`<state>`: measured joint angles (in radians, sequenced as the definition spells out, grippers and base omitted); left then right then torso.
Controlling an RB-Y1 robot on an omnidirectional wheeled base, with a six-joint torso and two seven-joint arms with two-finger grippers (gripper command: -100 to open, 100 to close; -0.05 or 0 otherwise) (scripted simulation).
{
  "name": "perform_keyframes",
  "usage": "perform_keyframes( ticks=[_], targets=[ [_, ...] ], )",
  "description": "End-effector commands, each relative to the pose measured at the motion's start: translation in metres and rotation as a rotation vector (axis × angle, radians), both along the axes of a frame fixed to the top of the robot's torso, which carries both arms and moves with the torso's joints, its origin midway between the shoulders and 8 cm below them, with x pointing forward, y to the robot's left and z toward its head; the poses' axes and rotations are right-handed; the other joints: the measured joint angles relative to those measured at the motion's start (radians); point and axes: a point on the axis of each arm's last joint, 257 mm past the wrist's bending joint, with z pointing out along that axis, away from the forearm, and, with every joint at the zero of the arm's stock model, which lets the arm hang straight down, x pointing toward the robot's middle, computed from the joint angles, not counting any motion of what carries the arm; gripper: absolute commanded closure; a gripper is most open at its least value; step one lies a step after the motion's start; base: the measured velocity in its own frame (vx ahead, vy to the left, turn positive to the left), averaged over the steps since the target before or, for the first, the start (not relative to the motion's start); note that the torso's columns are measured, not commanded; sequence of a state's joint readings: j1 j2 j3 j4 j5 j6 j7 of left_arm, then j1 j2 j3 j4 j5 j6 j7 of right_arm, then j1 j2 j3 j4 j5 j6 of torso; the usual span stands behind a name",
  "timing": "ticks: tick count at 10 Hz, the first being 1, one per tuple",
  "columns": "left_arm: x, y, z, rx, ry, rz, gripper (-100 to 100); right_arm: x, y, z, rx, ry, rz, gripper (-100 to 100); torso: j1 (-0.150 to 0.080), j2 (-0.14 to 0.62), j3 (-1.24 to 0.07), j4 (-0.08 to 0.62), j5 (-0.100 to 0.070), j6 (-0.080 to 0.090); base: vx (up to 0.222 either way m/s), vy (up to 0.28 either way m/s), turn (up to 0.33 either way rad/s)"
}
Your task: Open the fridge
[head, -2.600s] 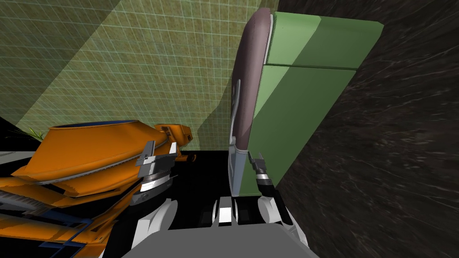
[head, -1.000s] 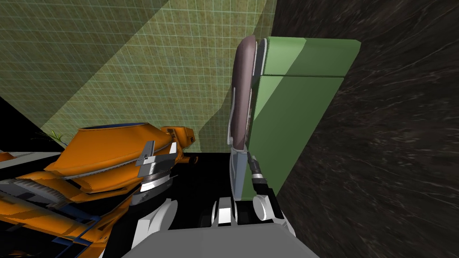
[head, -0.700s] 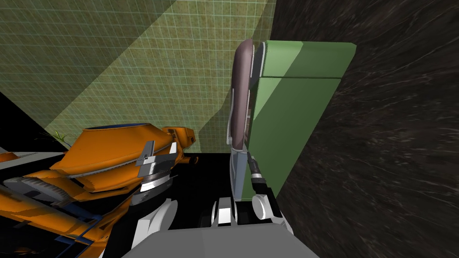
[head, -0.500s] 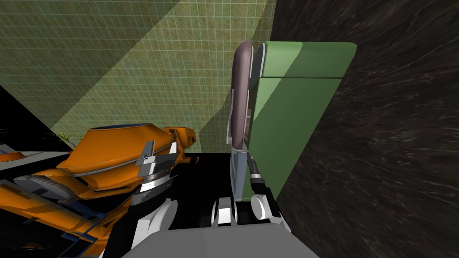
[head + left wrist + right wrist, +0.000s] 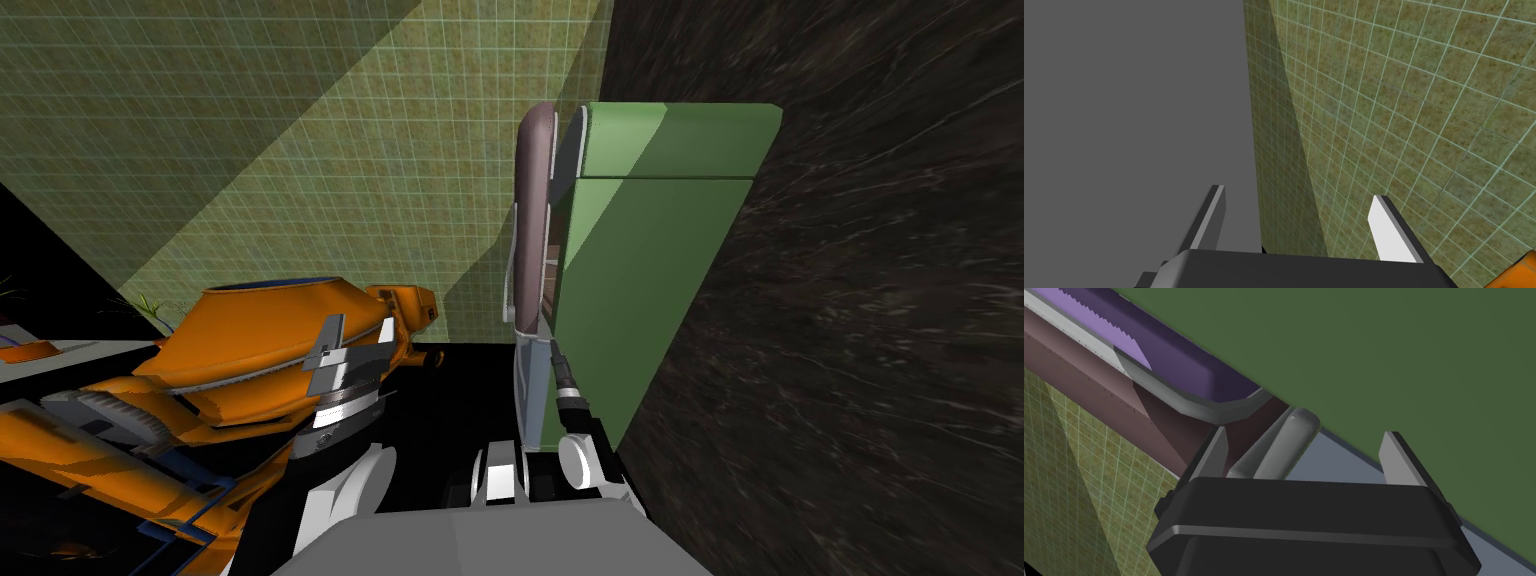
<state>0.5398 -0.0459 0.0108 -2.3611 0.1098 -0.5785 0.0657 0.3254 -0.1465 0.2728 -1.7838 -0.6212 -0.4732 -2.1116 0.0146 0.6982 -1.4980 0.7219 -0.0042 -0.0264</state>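
Observation:
The green fridge (image 5: 650,270) stands against the dark wall, and its maroon upper door (image 5: 533,200) hangs ajar along its left edge, with a narrow gap showing shelves. My right gripper (image 5: 555,352) reaches up at the bottom of that door, beside the blue-grey lower door (image 5: 530,395). Seen from the right wrist, the right gripper (image 5: 1304,433) is open, with a grey rod (image 5: 1284,445) lying loose between its fingers. The door's purple inner edge (image 5: 1174,363) and the fridge's green side (image 5: 1374,353) lie just beyond. My left gripper (image 5: 348,352) hovers open.
A big orange object (image 5: 250,350) lies close on my left, just behind the left gripper. A green tiled wall (image 5: 300,150) runs behind the fridge, and a dark rough wall (image 5: 880,300) stands to its right. The left gripper (image 5: 1304,220) has nothing between its fingers.
The maroon door has swung further from the green body, and the gap has widened. The fridge looks smaller and farther, so I have backed away. The right arm drew back with the door.

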Motion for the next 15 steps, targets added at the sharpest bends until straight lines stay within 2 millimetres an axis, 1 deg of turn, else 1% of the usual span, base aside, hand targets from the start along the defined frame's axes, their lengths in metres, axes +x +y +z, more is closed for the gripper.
perform_keyframes(
  ticks=[1, 5, 6, 9, 10, 13, 14, 15],
  targets=[
    [0.000, 0.000, 0.000, 0.000, 0.000, 0.000, 0, 0.005, 0.019, -0.015, 0.078, 0.043, 0.057, -100, 0.000, 0.000, 0.000, 0.000, 0.000, 0.001, -0.005, 0.002, 0.021],
    [0.000, 0.000, 0.000, 0.000, 0.000, 0.000, 0, 0.005, 0.019, -0.015, 0.087, 0.043, 0.060, -100, 0.002, -0.004, -0.002, -0.002, -0.001, -0.004, -0.004, 0.004, 0.016],
    [0.000, 0.000, 0.000, 0.000, 0.000, 0.000, 0, 0.007, 0.024, -0.020, 0.147, 0.056, 0.080, -100, 0.002, -0.004, -0.002, -0.001, 0.000, -0.002, 0.014, 0.012, 0.083],
    [0.000, 0.000, 0.000, 0.000, 0.000, 0.000, 0, 0.007, 0.024, -0.020, 0.154, 0.056, 0.081, -100, 0.000, -0.006, -0.003, 0.000, 0.000, -0.002, 0.001, 0.005, -0.010],
    [0.000, 0.000, 0.000, 0.000, 0.000, 0.000, 0, 0.009, 0.028, -0.025, 0.214, 0.069, 0.101, -100, -0.001, -0.006, -0.003, 0.000, -0.001, -0.003, -0.001, 0.008, 0.066],
    [0.000, 0.000, 0.000, 0.000, 0.000, 0.000, 0, 0.009, 0.028, -0.025, 0.214, 0.069, 0.101, -100, 0.002, -0.006, -0.003, 0.000, 0.000, -0.005, -0.001, -0.004, 0.007],
    [0.000, 0.000, 0.000, 0.000, 0.000, 0.000, 0, 0.010, 0.031, -0.030, 0.267, 0.080, 0.119, -100, 0.002, -0.005, -0.003, 0.000, 0.000, -0.004, 0.017, -0.004, 0.000],
    [0.000, 0.000, 0.000, 0.000, 0.000, 0.000, 0, 0.010, 0.031, -0.030, 0.267, 0.080, 0.119, -100, 0.004, -0.006, -0.003, 0.000, 0.000, -0.006, 0.006, 0.007, 0.016]
  ],
)
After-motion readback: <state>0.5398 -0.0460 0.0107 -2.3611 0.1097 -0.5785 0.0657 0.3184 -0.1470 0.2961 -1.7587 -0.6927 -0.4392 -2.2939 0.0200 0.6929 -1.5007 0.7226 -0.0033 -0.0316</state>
